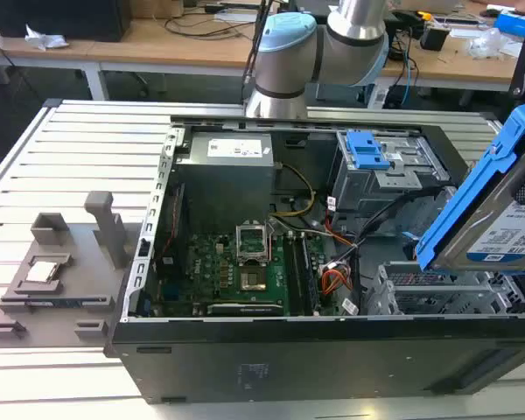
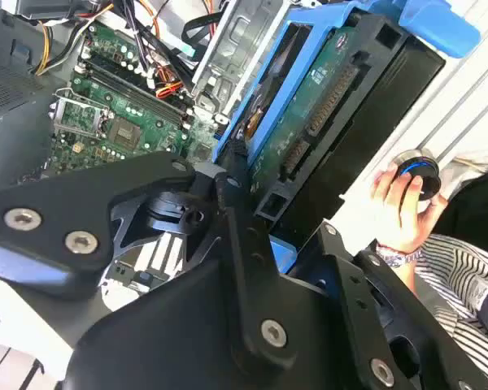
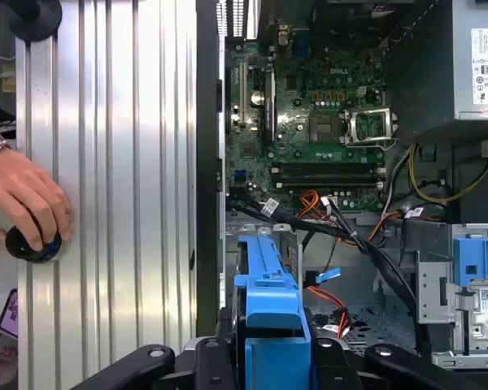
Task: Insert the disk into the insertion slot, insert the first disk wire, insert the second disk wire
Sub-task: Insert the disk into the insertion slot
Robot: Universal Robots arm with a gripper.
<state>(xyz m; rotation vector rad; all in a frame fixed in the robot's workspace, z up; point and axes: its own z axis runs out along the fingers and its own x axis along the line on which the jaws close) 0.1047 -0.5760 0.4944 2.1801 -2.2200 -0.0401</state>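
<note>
One end effector (image 3: 272, 357) pinches one blue-framed disk (image 1: 506, 229), tilted just above the one insertion slot (image 1: 424, 293), not inside

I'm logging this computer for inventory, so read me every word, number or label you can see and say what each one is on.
Nothing can be quoted with confidence.
White barcode label on the disk: print too small to read.
White sticker on the power supply: print too small to read.
White markings on the motherboard: too small to read.
</note>
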